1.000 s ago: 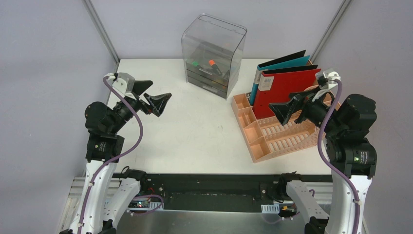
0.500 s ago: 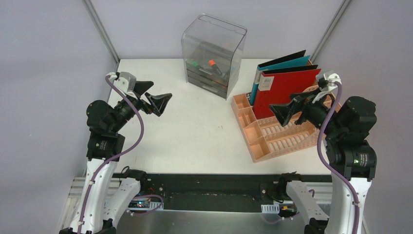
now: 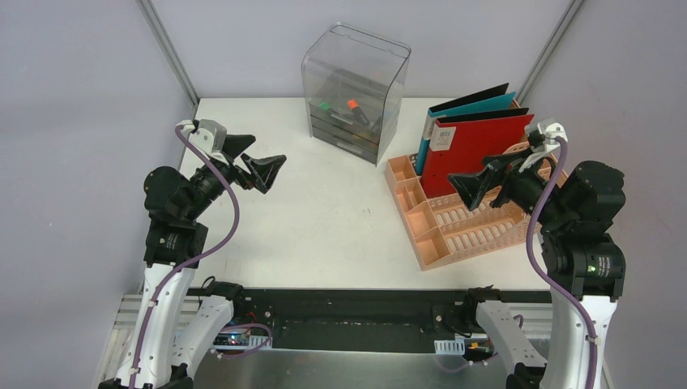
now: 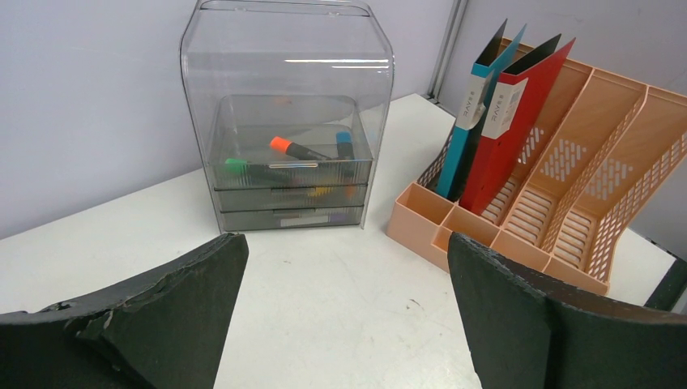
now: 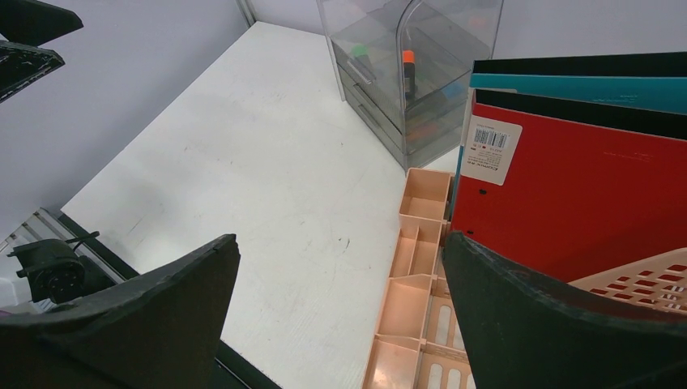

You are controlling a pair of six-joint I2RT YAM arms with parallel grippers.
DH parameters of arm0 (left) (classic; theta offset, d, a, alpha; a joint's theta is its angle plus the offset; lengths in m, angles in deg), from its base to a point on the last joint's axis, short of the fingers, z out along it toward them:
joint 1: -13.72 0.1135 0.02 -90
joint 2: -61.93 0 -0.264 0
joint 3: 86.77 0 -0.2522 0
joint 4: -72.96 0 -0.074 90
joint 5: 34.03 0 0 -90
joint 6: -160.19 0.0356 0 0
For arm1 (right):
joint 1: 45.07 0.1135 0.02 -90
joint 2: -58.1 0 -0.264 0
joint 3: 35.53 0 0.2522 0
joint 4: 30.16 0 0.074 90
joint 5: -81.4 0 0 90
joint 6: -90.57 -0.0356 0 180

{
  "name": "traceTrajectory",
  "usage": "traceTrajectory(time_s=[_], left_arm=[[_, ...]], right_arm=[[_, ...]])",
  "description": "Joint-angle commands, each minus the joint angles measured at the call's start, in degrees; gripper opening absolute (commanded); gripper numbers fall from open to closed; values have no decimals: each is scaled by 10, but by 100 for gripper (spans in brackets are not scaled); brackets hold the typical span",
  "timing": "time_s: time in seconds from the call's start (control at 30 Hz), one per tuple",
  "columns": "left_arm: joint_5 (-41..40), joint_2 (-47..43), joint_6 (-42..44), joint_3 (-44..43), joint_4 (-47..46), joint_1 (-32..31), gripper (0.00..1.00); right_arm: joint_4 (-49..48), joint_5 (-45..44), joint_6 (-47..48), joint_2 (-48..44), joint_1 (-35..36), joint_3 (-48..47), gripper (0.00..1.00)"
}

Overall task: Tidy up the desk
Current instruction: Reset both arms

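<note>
right, my left gripper [image 3: 266, 152] and right gripper [image 3: 467, 168] both hang spread wide, holding nothing, over the desk [image 3: 324, 215], markers [image 3: 353, 105] boxed ahead, folders [image 3: 474, 146] racked beside the right one, so i reckon we're finishing and next just calls for parking both arms.

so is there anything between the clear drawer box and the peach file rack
Nothing: only bare white desk separates the drawer box from the file rack, clearest in the left wrist view.
</note>
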State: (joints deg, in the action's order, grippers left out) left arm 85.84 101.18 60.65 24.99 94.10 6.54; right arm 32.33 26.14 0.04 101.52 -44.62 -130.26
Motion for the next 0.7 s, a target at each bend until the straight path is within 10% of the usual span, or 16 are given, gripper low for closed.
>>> traceTrajectory(time_s=[0.0, 0.67], left_arm=[[-13, 0, 12, 2, -14, -3, 99], [-15, 0, 15, 2, -14, -4, 99]], right_arm=[[-23, -8, 0, -5, -4, -2, 100], [-24, -7, 1, -7, -4, 3, 100]])
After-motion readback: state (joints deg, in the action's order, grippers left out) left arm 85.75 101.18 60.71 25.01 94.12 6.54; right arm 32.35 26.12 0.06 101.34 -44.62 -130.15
